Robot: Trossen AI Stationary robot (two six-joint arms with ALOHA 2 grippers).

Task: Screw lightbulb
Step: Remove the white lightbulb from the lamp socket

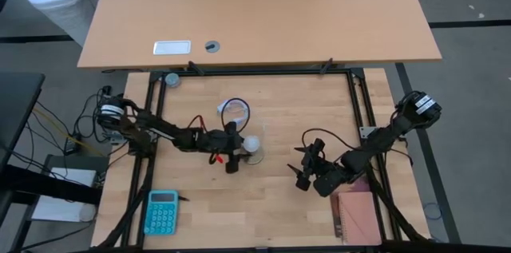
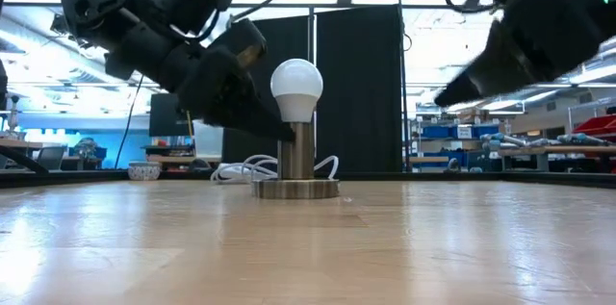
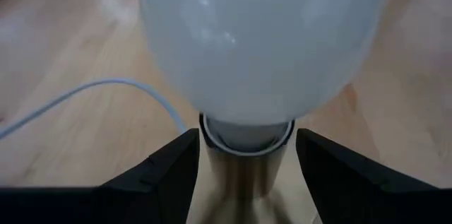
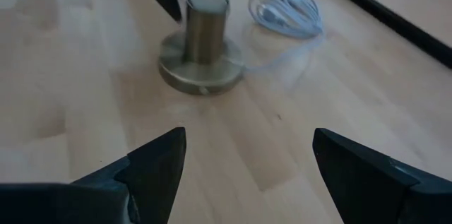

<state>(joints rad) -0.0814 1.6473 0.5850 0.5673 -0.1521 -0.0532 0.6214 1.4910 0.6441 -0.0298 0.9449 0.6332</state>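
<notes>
The white lightbulb (image 2: 296,88) (image 1: 251,143) stands upright with its base in a brass socket stand (image 2: 296,188) (image 4: 201,65), whose round foot rests on the table's middle. My left gripper (image 3: 247,139) (image 1: 238,156) reaches in from the table's left, slanting down. Its open fingers stand on either side of the socket's neck (image 3: 247,146), just under the bulb's globe. My right gripper (image 4: 248,139) (image 1: 306,165) hangs open above the table, to the right of the stand, with nothing between its fingers. My left gripper has a fingertip (image 3: 180,157) close beside each side of the socket's neck (image 3: 247,146), below the bulb. I cannot tell whether they touch it. The stand's foot stays flat on the table.
A coiled white cable (image 1: 235,109) (image 4: 286,8) lies just beyond the stand, toward the far edge. A teal calculator (image 1: 162,211) lies near the front left and a pink notebook (image 1: 357,215) near the front right. A larger desk (image 1: 255,13) adjoins the far edge.
</notes>
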